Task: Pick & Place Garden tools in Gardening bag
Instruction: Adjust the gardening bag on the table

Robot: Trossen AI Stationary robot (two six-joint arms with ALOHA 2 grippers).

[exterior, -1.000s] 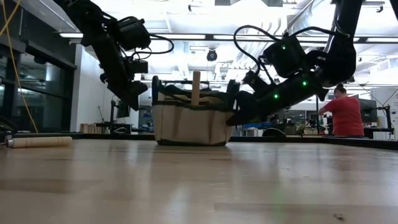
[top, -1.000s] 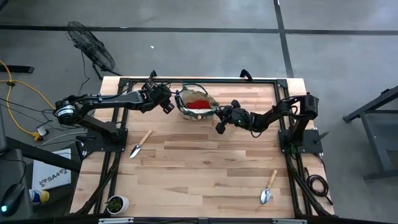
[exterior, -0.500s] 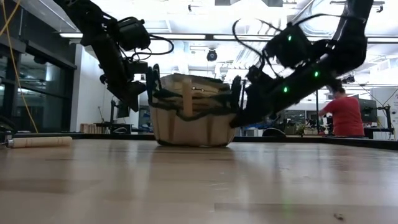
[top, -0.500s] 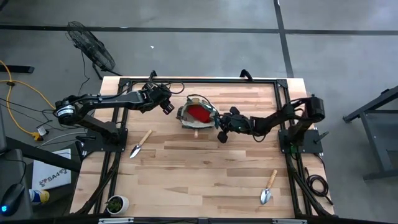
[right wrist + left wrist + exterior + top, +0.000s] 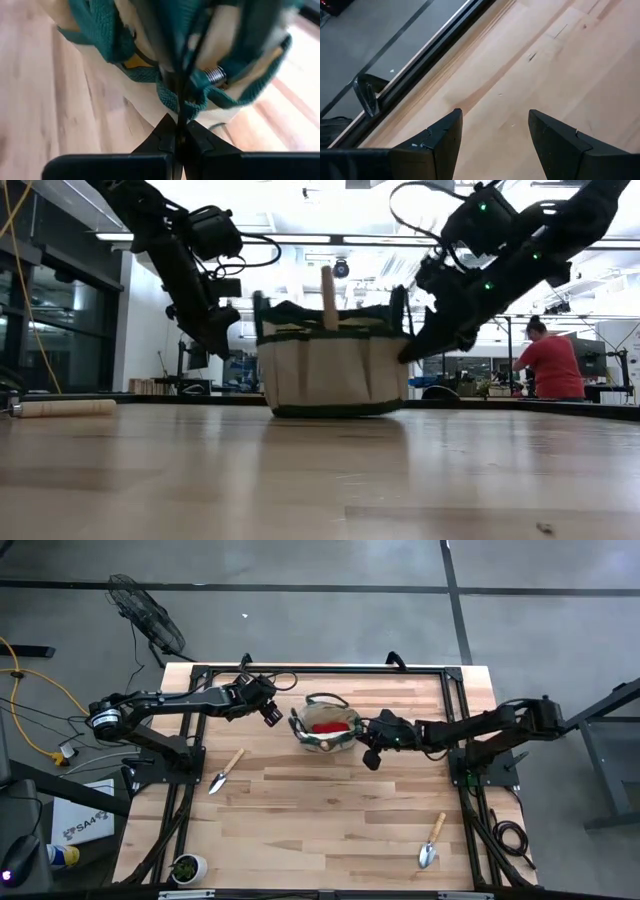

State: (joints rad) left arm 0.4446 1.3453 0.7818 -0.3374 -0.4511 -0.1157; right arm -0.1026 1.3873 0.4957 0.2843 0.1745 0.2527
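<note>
The gardening bag stands upright on the wooden worktop, toward the far middle, between the two arms. Seen from above, its open mouth shows something red inside, and in the low view a wooden handle sticks up above the green-trimmed rim. The right gripper reaches in from the right and sits against the bag's right side; in the right wrist view its fingers are pressed together, pinching the green trim of the bag at its edge. The left gripper hangs just left of the bag, apart from it, with its fingers spread and nothing between them, bare wood showing beneath. One wooden-handled trowel lies on the worktop at the left, near the frame, and a second trowel lies at the near right corner, well apart from the bag. In the low view a person in a red top stands in the room behind.
</note>
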